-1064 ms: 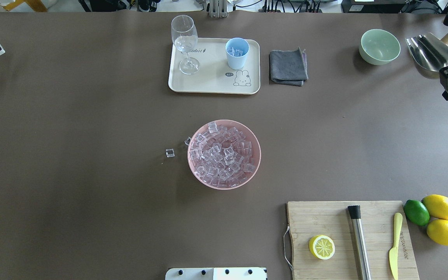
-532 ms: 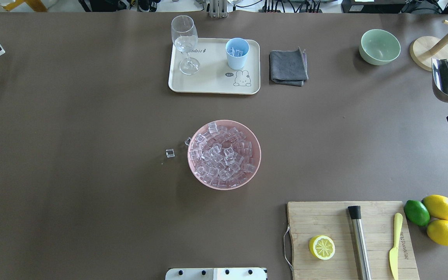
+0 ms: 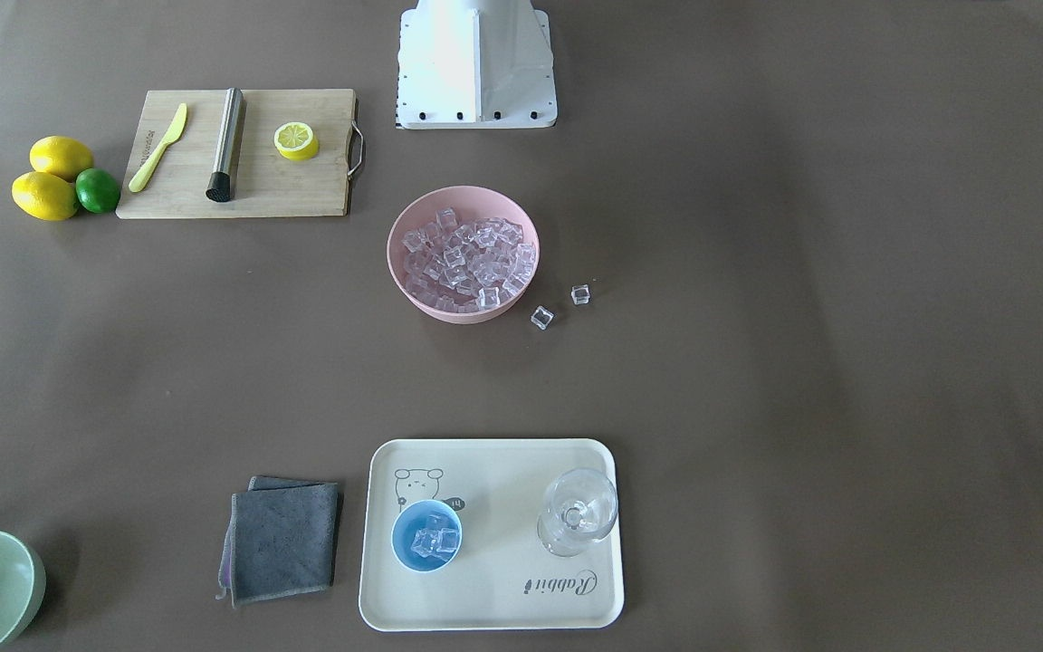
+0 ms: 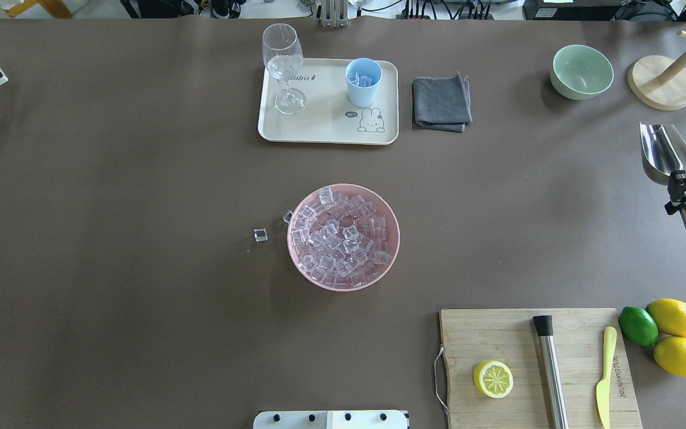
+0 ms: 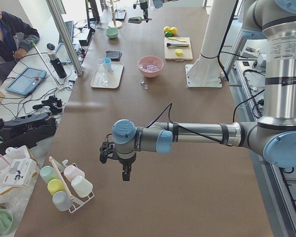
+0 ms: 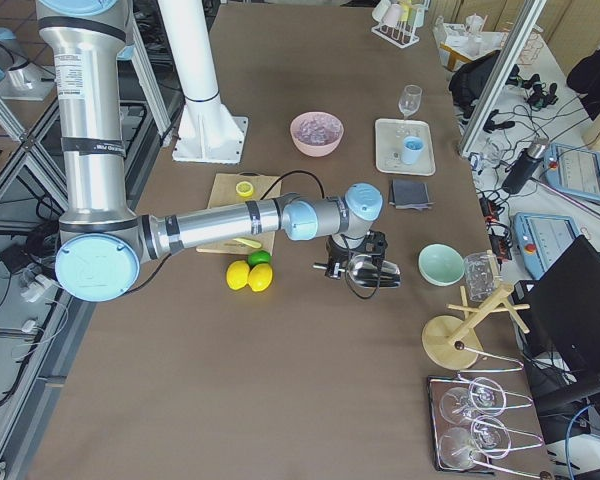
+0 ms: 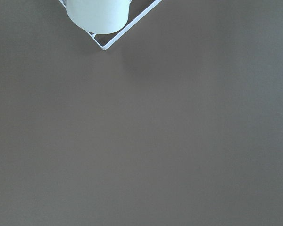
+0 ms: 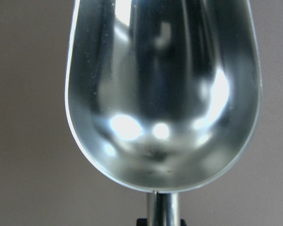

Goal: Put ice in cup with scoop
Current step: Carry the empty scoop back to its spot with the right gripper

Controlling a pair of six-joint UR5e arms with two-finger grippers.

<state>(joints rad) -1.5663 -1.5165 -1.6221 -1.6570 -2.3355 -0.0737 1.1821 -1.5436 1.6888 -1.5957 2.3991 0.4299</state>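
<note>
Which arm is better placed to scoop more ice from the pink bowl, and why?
The right. The right gripper has its jaws shut on the handle of the empty scoop, with open table between it and the pink bowl of ice. The left arm hangs far off by the mug rack.

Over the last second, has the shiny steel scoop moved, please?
Yes: the scoop has moved down the overhead view, off the round wooden stand base.

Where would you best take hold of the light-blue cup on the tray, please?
Probably around the outer wall of the cup, from the side of the grey cloth: it stands upright, has no handle, holds ice, and the stemmed glass stands on its other side.
</note>
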